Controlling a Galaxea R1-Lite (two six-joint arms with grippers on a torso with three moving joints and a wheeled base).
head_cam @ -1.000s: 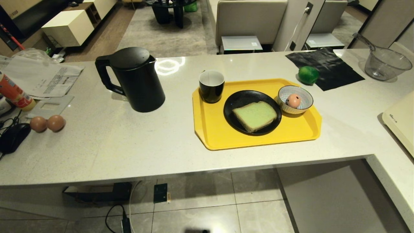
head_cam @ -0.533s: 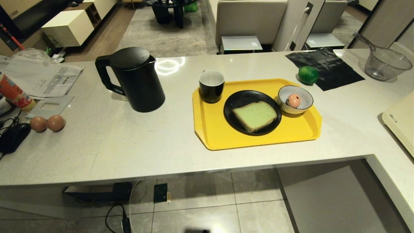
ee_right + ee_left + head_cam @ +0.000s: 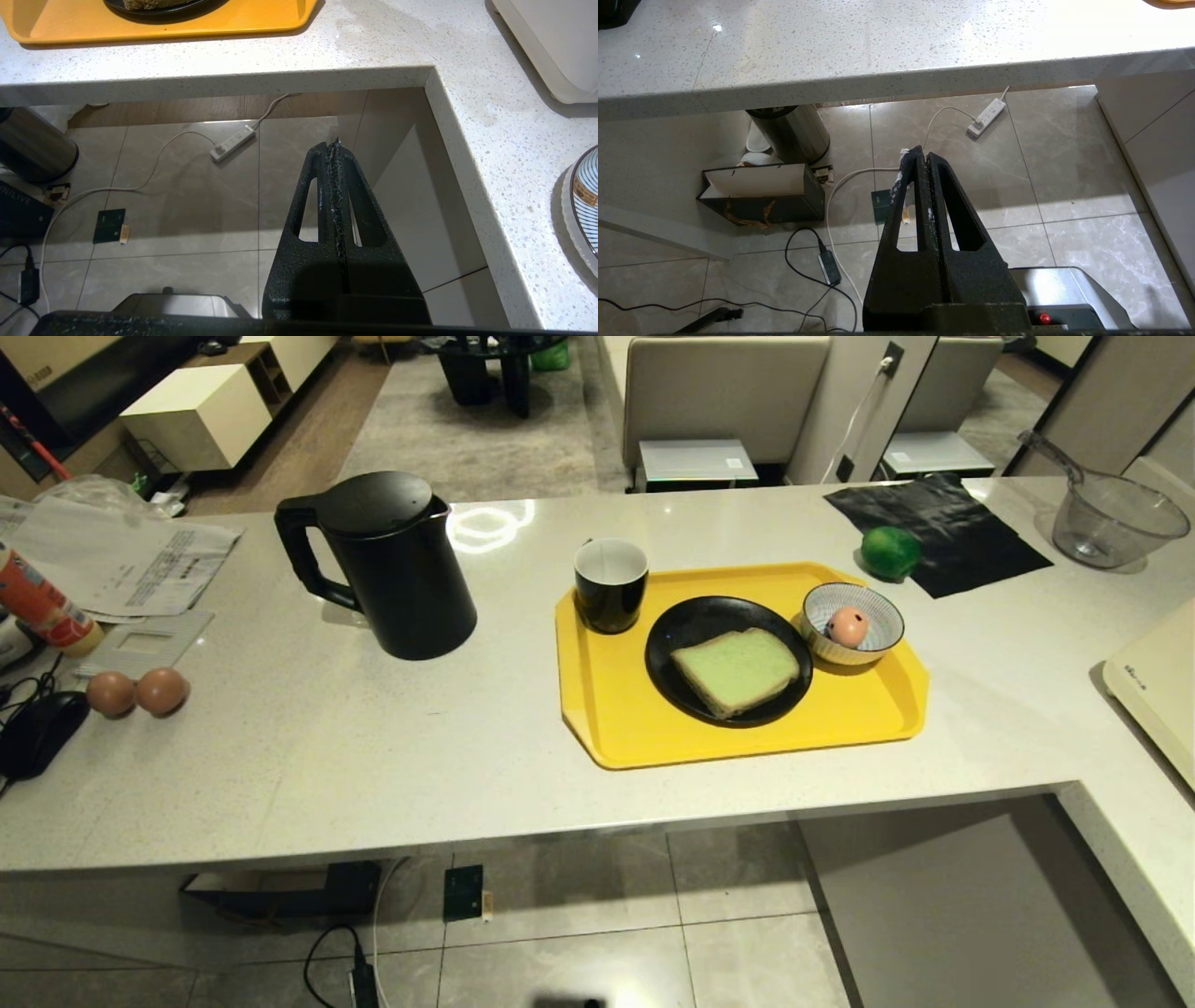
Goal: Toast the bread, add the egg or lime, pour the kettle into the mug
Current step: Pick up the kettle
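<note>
Both arms parked below the worktop (image 3: 373, 756) edge, over the floor. Left gripper (image 3: 921, 156) jaws clenched, empty; right gripper (image 3: 334, 145) jaws clenched, empty. Yellow tray (image 3: 653, 737) right of centre: mug (image 3: 611, 584) on its far-left corner, black plate (image 3: 672, 663) with bread (image 3: 736, 669) in the middle, striped bowl (image 3: 878, 639) holding egg (image 3: 848, 625) on its right. Lime (image 3: 890, 552) just beyond the tray, at the edge of a black mat (image 3: 962, 537). Kettle (image 3: 392, 565) stands left of the tray, well apart.

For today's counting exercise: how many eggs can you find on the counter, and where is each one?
3. One pale egg sits in the striped bowl on the yellow tray; two brown eggs lie side by side at the counter's left end.
</note>
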